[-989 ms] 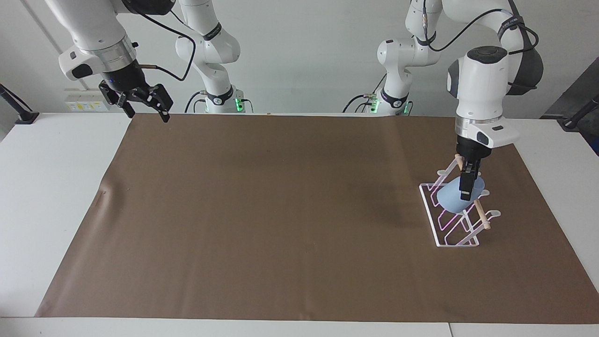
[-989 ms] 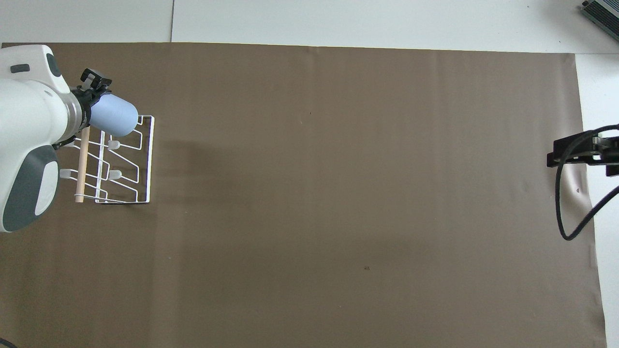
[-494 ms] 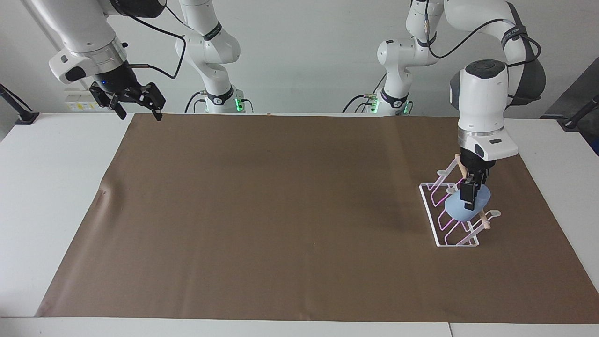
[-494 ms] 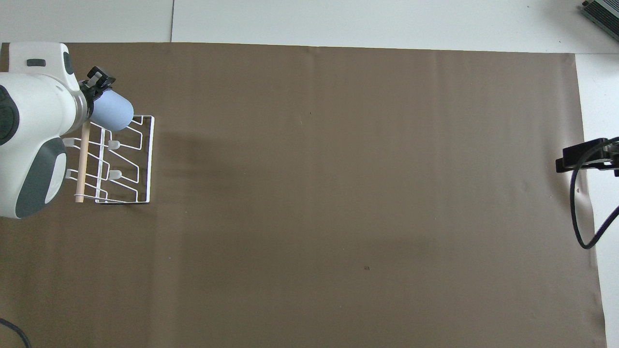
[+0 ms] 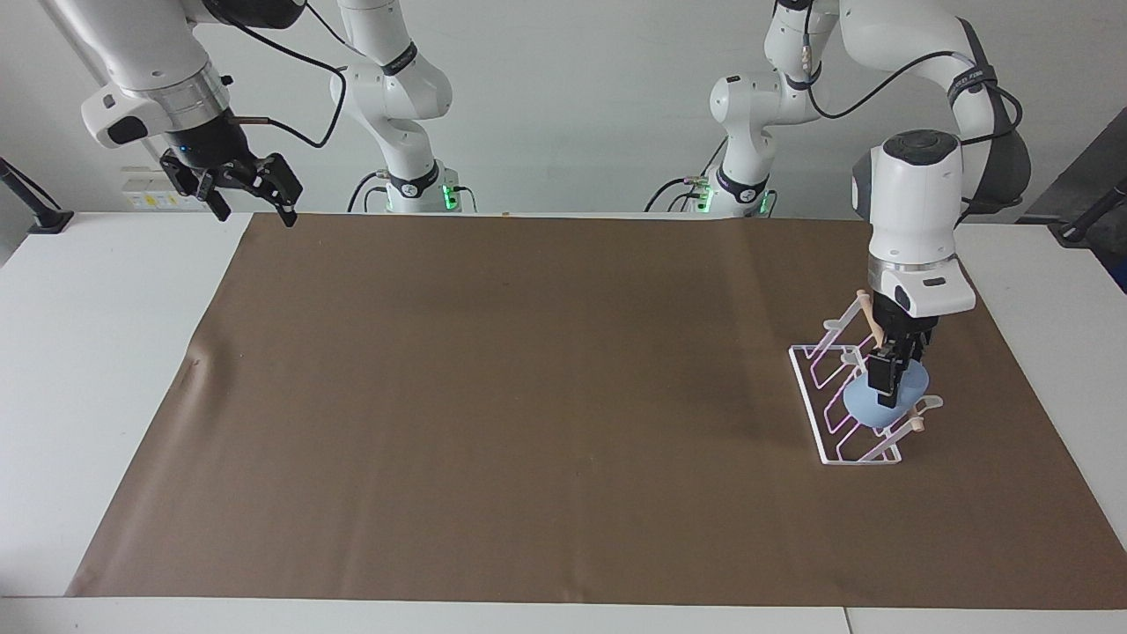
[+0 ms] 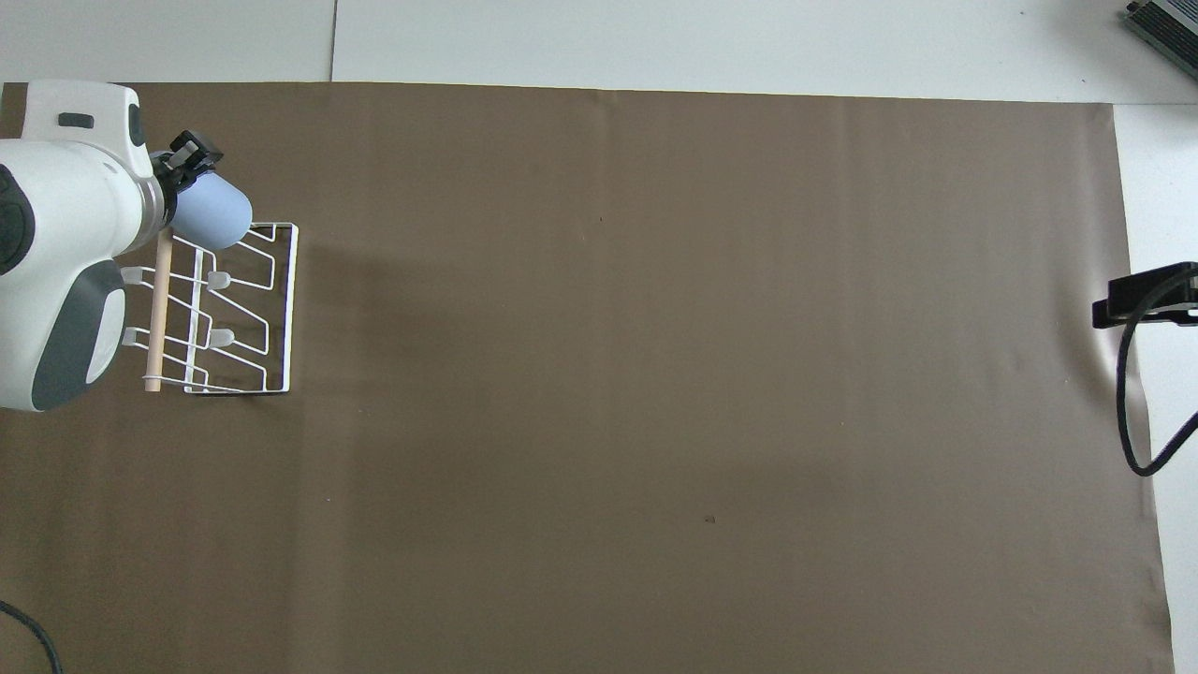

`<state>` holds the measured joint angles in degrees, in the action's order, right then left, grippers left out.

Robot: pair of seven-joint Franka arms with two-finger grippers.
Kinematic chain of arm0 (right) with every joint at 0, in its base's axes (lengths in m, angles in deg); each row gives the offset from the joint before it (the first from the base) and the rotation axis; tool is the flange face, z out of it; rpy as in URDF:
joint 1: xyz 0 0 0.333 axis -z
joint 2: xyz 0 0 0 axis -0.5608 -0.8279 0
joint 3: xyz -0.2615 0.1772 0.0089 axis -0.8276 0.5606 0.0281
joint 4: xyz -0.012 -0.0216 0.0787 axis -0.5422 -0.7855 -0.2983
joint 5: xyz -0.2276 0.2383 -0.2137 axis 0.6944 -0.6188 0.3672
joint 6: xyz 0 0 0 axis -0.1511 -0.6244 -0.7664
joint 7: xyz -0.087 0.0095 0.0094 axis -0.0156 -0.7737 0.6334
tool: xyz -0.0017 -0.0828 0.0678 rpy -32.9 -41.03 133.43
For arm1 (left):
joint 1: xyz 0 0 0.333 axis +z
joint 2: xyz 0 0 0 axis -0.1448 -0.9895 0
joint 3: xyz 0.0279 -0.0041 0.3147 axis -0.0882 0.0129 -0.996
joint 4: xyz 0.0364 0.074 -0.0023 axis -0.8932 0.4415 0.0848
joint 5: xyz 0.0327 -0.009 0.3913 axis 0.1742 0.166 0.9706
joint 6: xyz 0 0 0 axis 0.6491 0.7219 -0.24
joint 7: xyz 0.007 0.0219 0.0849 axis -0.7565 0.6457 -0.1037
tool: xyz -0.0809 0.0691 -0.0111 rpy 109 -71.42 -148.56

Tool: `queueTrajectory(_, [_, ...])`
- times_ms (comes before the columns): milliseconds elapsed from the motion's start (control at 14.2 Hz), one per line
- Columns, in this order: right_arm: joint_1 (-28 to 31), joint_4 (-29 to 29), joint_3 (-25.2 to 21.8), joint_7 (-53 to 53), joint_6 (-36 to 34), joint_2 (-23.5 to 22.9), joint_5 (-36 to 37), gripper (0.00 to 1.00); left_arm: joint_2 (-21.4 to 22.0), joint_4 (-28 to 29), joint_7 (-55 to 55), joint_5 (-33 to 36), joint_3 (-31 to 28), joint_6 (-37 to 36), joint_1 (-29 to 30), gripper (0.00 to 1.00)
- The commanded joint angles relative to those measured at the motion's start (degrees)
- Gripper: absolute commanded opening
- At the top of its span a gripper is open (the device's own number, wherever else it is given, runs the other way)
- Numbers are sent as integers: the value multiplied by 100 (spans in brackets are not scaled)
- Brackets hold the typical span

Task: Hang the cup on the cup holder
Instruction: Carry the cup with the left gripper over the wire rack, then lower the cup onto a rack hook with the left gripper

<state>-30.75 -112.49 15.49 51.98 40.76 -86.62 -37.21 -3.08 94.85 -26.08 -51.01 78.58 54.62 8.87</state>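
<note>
The cup (image 5: 867, 407) is a light-blue tumbler, tipped on its side, its base pointing toward the middle of the table. My left gripper (image 5: 886, 384) is shut on the cup near the rim. The cup hangs over the end of the cup holder (image 5: 806, 388) that lies farther from the robots, above the prongs; contact with a prong cannot be told. From above, the cup (image 6: 215, 214) juts out past my left gripper (image 6: 186, 177) over a corner of the white wire cup holder (image 6: 282, 309). My right gripper (image 5: 244, 182) stands open, up over the table's edge.
A brown mat (image 5: 528, 396) covers most of the white table (image 5: 88, 352). The cup holder's wooden dowel (image 6: 159, 318) runs along its top, beside the left arm's wrist. Only a tip of my right gripper (image 6: 1144, 295) and its black cable (image 6: 1123, 412) show from above.
My left gripper carried the cup along the rack, away from the robots, and lowered it. The right gripper drew slightly outward toward the right arm's end of the table.
</note>
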Motion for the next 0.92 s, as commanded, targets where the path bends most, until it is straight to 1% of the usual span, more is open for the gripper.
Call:
queueTrajectory(0, [24, -165, 20, -130, 98, 122, 132, 100, -86, 10, 222, 109, 45, 189, 121, 0])
queueTrajectory(282, [59, 45, 20, -201, -297, 52, 176, 100, -33, 195, 301, 109, 54, 259, 113, 0])
queueTrajectory(424, [7, -58, 20, -349, -97, 78, 430, 100, -16, 274, 318, 109, 54, 312, 113, 0])
queueTrajectory(636, [-20, -156, 29, -342, -51, 122, 466, 100, 19, 458, 564, 109, 63, 382, 113, 0])
queueTrajectory(847, [-37, -182, 38, -298, -51, 139, 466, 100, 98, 669, 512, 65, 72, 382, 113, 0])
